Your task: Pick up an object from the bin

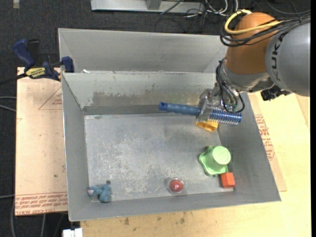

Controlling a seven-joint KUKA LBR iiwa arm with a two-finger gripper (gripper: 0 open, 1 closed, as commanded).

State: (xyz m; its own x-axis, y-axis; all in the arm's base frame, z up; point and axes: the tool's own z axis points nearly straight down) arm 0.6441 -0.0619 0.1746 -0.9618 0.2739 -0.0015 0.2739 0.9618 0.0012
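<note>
A: Entry one, what is in the end effector?
B: Gripper [210, 111], far right of the grey metal bin [74, 147]. Fingers drawn in on a long blue plastic brush [177, 108], clamped where handle meets head. The handle runs left along the foot of the far wall and the ribbed blue-and-white head juts right. Small yellow-orange piece [207, 126] just below the fingers; cannot tell whether it belongs to the brush.
A: Remaining stock on the bin floor?
B: Green plastic cup-shaped piece with a wavy-edged base [216, 160], right side, nearer than the gripper. Small orange block [227, 180], just beside its near right edge. Red round ball [176, 185], by the near wall, middle. Blue lumpy figure [101, 192], near left corner, well apart from the rest
</note>
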